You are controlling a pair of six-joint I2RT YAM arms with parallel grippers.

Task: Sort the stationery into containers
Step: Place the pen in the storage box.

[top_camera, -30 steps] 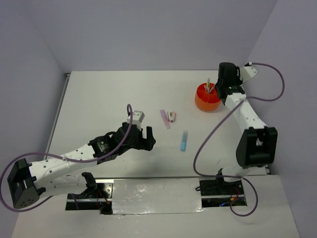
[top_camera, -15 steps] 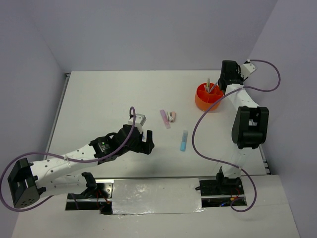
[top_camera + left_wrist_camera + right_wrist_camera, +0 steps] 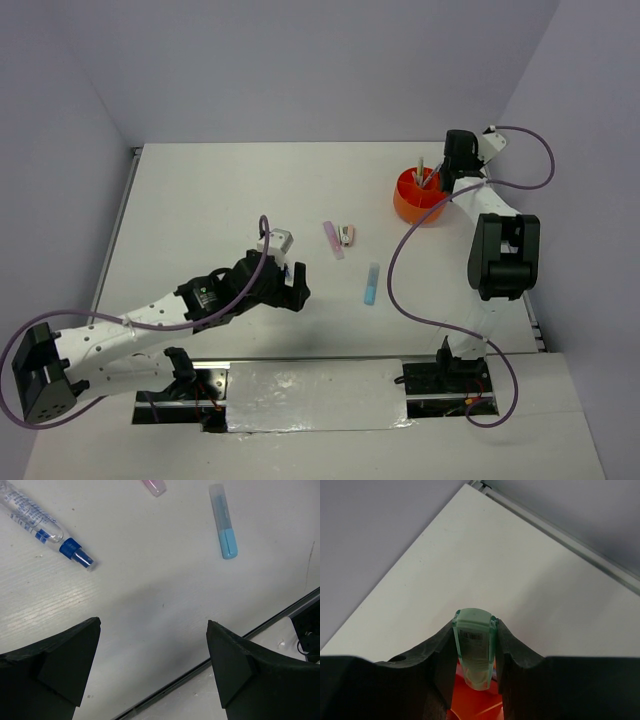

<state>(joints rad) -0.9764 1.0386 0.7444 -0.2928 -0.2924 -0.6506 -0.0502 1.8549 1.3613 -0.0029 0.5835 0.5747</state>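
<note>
Marker (image 3: 475,652), green, looks light, stiff and slick, pinched by its flat sides in the right gripper (image 3: 475,626) above the pot (image 3: 412,210); left gripper (image 3: 152,626) gapes empty.

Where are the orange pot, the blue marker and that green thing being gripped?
orange pot (image 3: 408,211): top external view, outer wall.
blue marker (image 3: 223,521): left wrist view, barrel middle.
green marker (image 3: 475,642): right wrist view, labelled face.
</note>
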